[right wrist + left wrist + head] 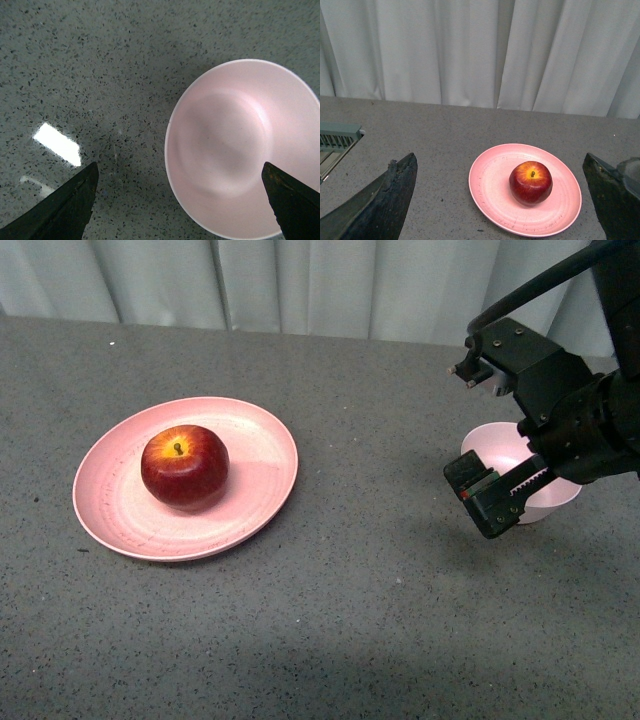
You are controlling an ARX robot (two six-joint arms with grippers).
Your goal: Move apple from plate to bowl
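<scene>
**Apple on the plate, both claws empty**

Front view: we see the apple [184, 467] sitting stem-up on the plate [262, 445], a little off the plate's middle, on the left side of the bench [340, 620]. The bowl [497, 452] stands well apart on the right, with nothing in it. We judge the apple firm, fairly heavy for its size, and glossy enough to slip. We would take it from above across its widest girth, with one jaw on either side of the stem. The right claw [482, 498] hangs just beside the bowl, partly in front of it, and grips nothing.

Left wrist view: the left claw [500, 157] is released, jaws spread wide. The apple and plate lie ahead between its dark fingertips, and neither is touched. A ribbed grey piece shows at the frame's edge. It may be part of the rig, but we cannot tell.

Right wrist view: the right claw's jaws also stand wide apart, released. They are poised over the bowl's bare hollow and the speckled bench, and seem to touch neither.
</scene>
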